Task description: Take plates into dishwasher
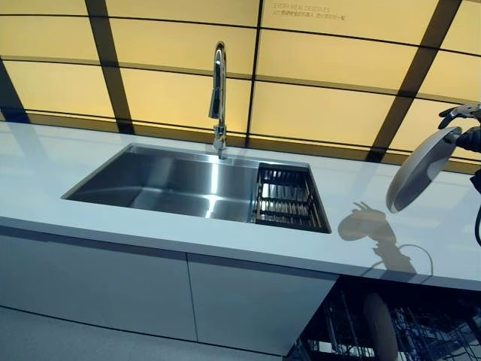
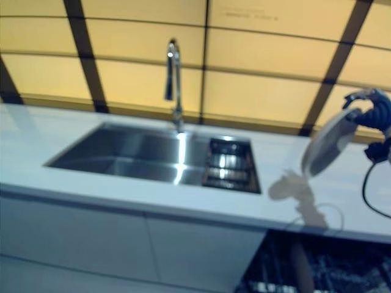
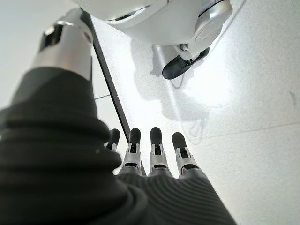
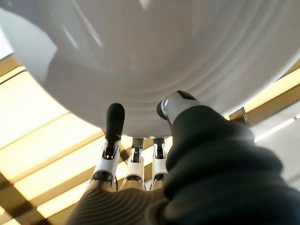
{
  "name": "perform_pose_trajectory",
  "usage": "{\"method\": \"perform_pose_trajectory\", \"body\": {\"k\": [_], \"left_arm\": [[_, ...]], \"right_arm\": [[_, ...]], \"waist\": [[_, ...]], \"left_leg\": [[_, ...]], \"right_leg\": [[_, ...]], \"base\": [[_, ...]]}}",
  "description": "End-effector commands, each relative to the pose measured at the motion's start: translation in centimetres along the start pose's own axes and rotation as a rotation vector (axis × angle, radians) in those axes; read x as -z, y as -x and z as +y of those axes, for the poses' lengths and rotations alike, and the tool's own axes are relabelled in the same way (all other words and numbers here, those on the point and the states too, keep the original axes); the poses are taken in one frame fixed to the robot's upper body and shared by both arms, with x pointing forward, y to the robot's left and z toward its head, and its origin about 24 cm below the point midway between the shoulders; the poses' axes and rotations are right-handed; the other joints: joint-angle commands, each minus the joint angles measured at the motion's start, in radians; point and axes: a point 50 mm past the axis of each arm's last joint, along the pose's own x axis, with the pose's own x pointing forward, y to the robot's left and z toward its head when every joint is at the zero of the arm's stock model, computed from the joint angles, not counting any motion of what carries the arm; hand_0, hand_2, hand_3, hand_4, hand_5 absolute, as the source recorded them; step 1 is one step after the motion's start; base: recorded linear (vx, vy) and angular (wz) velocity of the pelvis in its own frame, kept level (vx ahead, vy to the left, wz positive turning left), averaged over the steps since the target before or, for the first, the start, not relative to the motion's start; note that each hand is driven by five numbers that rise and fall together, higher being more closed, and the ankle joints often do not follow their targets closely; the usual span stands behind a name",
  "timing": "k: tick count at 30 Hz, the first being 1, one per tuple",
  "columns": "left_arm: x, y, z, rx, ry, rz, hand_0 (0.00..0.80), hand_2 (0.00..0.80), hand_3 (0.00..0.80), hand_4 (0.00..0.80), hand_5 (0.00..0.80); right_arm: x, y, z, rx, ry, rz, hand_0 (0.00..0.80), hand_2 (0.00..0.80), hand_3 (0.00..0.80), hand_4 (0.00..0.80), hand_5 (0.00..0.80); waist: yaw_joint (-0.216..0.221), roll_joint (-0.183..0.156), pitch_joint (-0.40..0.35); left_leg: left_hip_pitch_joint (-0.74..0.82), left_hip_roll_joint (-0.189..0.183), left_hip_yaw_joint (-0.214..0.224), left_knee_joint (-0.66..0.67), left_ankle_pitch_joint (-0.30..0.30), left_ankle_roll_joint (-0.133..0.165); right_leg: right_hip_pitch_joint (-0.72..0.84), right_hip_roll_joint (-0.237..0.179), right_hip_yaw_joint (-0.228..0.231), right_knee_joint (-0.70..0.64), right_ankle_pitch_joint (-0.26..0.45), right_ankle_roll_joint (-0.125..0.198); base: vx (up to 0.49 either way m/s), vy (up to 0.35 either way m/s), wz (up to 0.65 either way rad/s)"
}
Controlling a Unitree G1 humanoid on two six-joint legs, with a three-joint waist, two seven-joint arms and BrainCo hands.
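A white plate (image 1: pixel 421 169) hangs tilted in the air above the right end of the white counter (image 1: pixel 68 169). My right hand (image 1: pixel 466 124) is shut on its upper rim. In the right wrist view the plate (image 4: pixel 164 56) fills the frame, with the thumb (image 4: pixel 180 105) pressed on its face and the fingers (image 4: pixel 114 122) behind its edge. Under the counter at the lower right, the open dishwasher rack (image 1: pixel 436 331) holds another plate (image 1: pixel 381 327) standing on edge. My left hand (image 3: pixel 154 154) shows only in its own wrist view, fingers straight and empty, hanging over the floor.
A steel sink (image 1: pixel 173 180) is set in the counter, with a tall faucet (image 1: pixel 219 90) behind it and a dark wire drain basket (image 1: pixel 285 197) in its right end. White cabinet fronts (image 1: pixel 150 286) run below. A yellow panelled wall stands behind.
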Motion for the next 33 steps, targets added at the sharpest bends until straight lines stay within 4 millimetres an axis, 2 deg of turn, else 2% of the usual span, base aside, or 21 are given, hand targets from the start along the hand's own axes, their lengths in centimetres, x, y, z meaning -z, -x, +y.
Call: {"method": "perform_pose_trajectory", "body": {"k": [1,10,24,33], "left_arm": [[-0.9,-0.5,1.3,-0.051,-0.01,-0.007,0.0,0.0,0.0,0.0,0.0],[-1.5,-0.6,1.1,-0.053,0.004,-0.021,0.0,0.0,0.0,0.0,0.0],[-1.2,-0.6,1.9,-0.09,0.039,-0.004,0.0,0.0,0.0,0.0,0.0],[-0.8,-0.5,2.2,-0.113,0.071,0.009,0.0,0.0,0.0,0.0,0.0]], "right_arm": [[-2.5,0.3,-3.3,0.097,0.062,-0.116,0.8,0.8,0.8,0.8,0.8],[-1.2,1.6,-3.4,0.061,0.085,-0.062,0.8,0.8,0.8,0.8,0.8],[1.8,4.2,-1.5,-0.042,0.076,0.051,0.8,0.8,0.8,0.8,0.8],[2.6,5.6,-0.2,-0.086,0.069,0.053,0.8,0.8,0.8,0.8,0.8]], "waist": [[0.01,-0.028,-0.017],[-0.026,-0.03,-0.023],[-0.067,-0.032,-0.02],[-0.081,-0.034,-0.011]], "left_leg": [[0.05,-0.035,-0.045,0.003,-0.088,0.025],[0.059,-0.034,-0.027,0.003,-0.091,0.028],[0.061,-0.039,-0.009,0.003,-0.09,0.038],[0.063,-0.042,0.0,0.003,-0.093,0.047]], "right_leg": [[0.075,0.001,0.004,0.012,-0.043,0.044],[0.069,0.006,0.034,0.018,-0.041,0.045],[0.049,0.002,0.076,0.057,-0.029,0.053],[0.034,-0.003,0.09,0.082,-0.025,0.06]], "base": [[-0.02,0.013,-0.18],[-0.018,0.013,-0.1],[-0.019,0.011,-0.06],[-0.007,0.002,-0.04]]}}
